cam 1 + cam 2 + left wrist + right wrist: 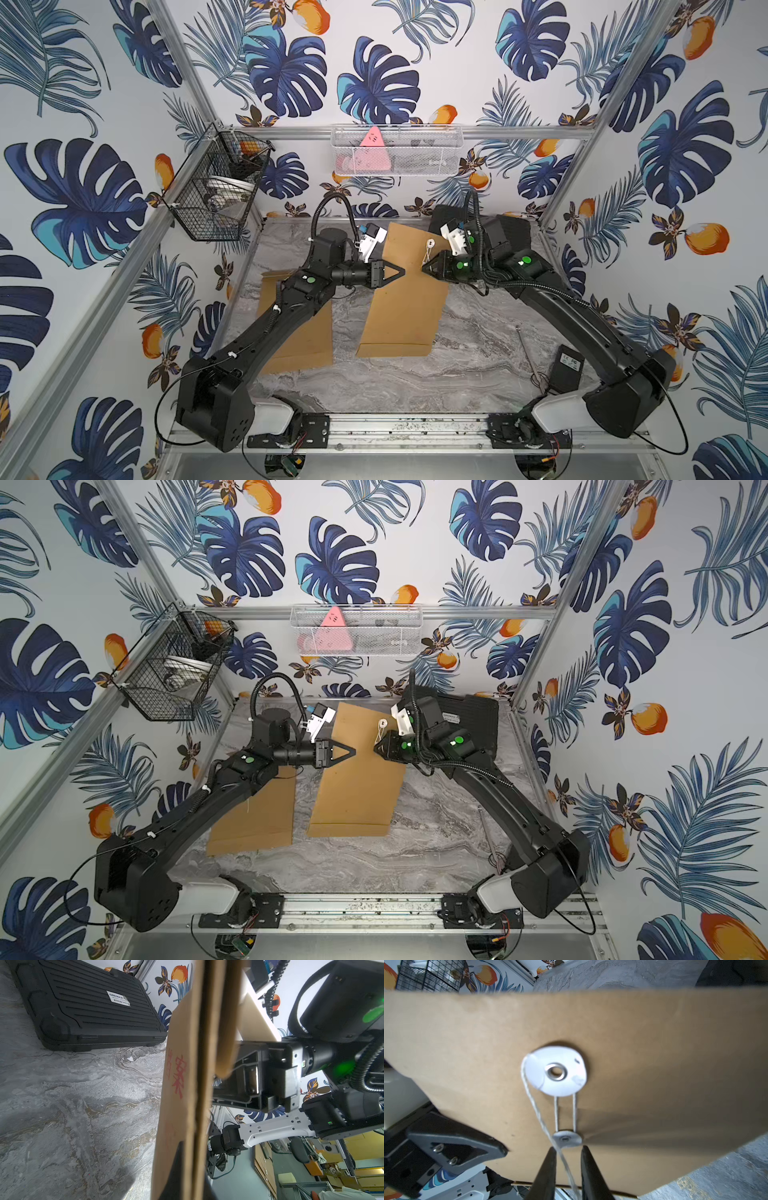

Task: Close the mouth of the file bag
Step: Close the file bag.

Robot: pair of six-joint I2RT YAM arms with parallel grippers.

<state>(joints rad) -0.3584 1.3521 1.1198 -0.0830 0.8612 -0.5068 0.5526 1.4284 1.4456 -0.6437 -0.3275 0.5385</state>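
Though tiny from above, string [538,1116] inside parted right claw [568,1149]; left claw [399,272] clamped on file bag [407,311].

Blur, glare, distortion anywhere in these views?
Right wrist view: the file bag fills the frame, soft toward its edges, right gripper fingertips blurred, white disc throws a dark shadow. Left wrist view: bag edge out of focus, black case sharp, green light blooms. Both top views: table evenly lit, no glare.

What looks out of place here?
The middle file bag sits askew, one edge pinched by the left pincer and seemingly raised off the table. Its white string trails loose between the parted jaws of the right pincer, not gripped.
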